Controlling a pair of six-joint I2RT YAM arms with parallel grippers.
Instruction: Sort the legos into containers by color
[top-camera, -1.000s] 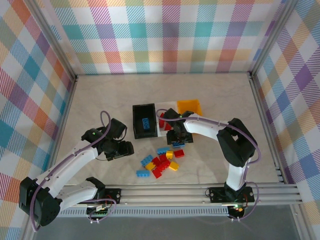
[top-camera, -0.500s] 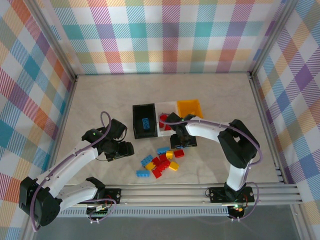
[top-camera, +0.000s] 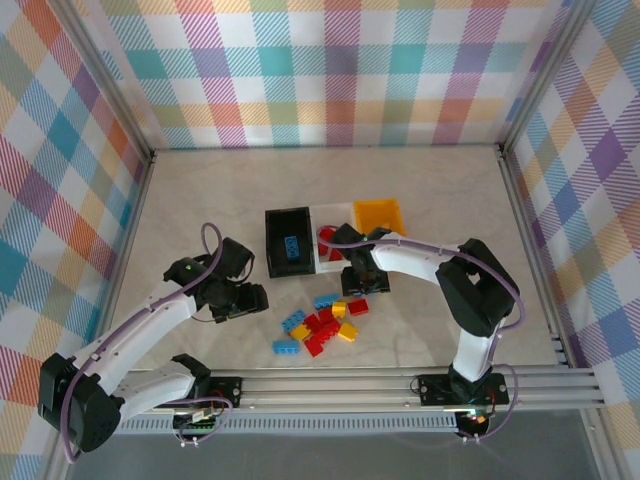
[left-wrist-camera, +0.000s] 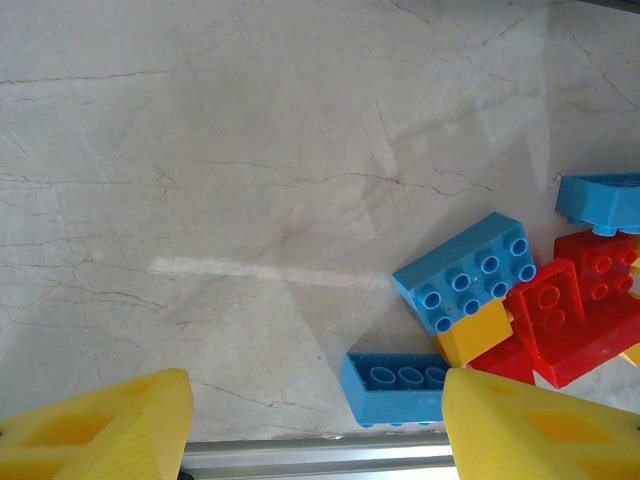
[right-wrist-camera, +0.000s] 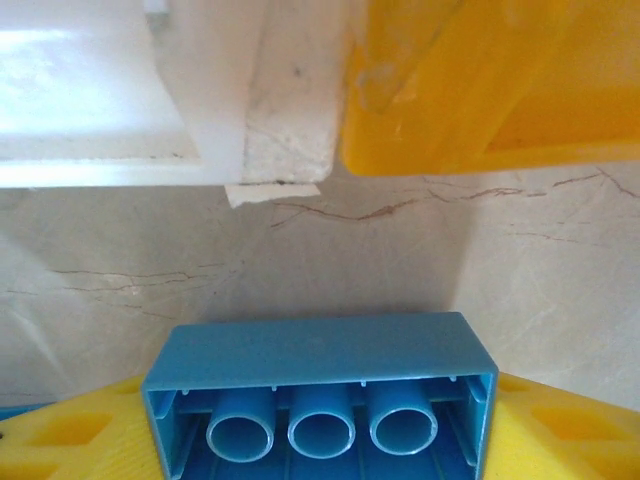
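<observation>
1. Blue brick (right-wrist-camera: 320, 365): clamped end to end by the right gripper (top-camera: 357, 282). Its hollow underside, with three tubes, faces the wrist camera. One yellow finger (right-wrist-camera: 60, 445) presses on each short end.
2. Position: in the overhead view, just near of the white bin (right-wrist-camera: 90, 100). In the wrist view the gap between that bin and the yellow bin (right-wrist-camera: 480, 90) lies ahead. The brick still rests on the table (left-wrist-camera: 200, 150).
3. Destination, judged: the black bin (top-camera: 271, 245), touching the white bin's left side. It already holds a stored blue brick (top-camera: 292, 245). The white bin holds red bricks (top-camera: 328, 240).
4. Step in hand, judged: gripping the brick to take it to the black bin.
5. Handling notes:
   - Raise the brick above the bin rims before going left.
   - Cross the white bin without loosening.
   - Stop over the black bin's middle, well inside its shared wall.
   - Release low, so that the brick does not bounce out.
6. Pile (top-camera: 320, 325): mixed red, blue and yellow bricks, unsorted, near of the bins.
7. Left gripper (left-wrist-camera: 316, 420): fingers spread wide with nothing between them, just left of the pile.
</observation>
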